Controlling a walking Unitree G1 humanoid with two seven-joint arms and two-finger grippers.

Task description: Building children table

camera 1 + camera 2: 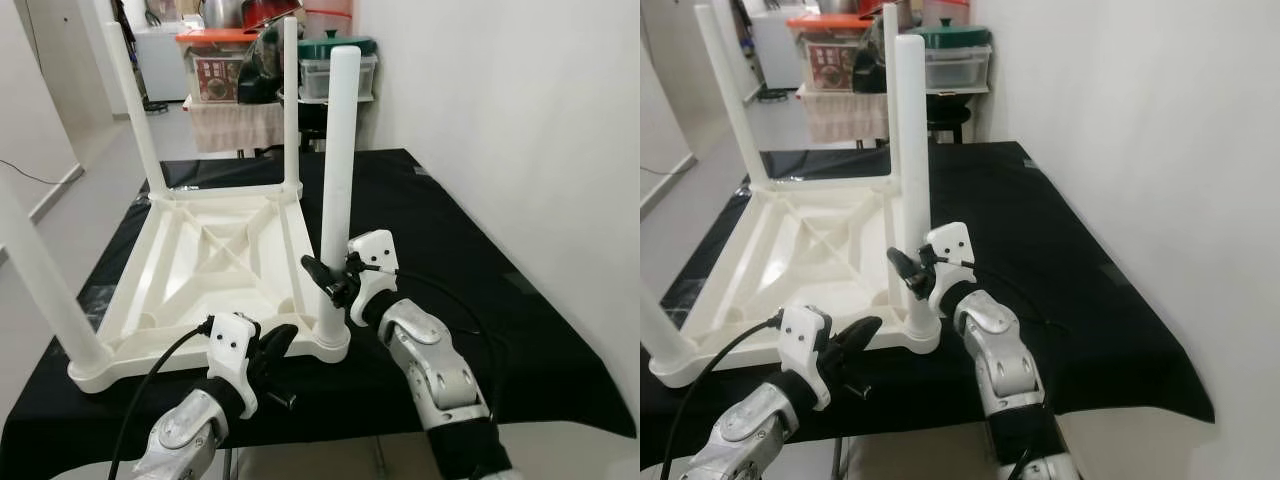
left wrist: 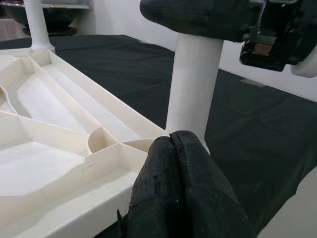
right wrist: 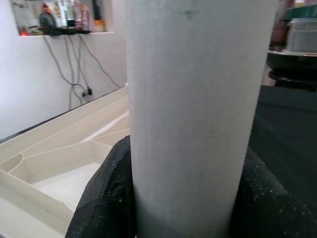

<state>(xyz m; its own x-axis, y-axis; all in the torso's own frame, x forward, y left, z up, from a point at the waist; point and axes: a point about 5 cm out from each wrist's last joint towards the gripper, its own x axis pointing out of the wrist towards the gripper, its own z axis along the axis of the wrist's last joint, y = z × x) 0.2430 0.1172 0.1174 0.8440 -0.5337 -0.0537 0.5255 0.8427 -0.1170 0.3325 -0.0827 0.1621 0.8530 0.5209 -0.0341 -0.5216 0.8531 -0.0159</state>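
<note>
A white plastic children's table point(image 1: 220, 260) lies upside down on a black-covered table, with its legs pointing up. My right gripper point(image 1: 325, 285) is shut on the near-right leg point(image 1: 338, 150), low down just above its socket. In the right wrist view the leg point(image 3: 193, 99) sits between the black fingers point(image 3: 106, 198). My left gripper point(image 1: 280, 345) is shut with nothing in it, at the tabletop's near edge beside that leg's base. Its fingertips point(image 2: 163, 148) meet just before the leg point(image 2: 193, 84).
Other legs stand at the far left point(image 1: 135, 100), far right point(image 1: 291, 100) and near left point(image 1: 45, 285). The black cloth point(image 1: 480, 280) extends to the right, up to a white wall. Storage boxes and cookware point(image 1: 260, 60) stand behind. Open floor lies to the left.
</note>
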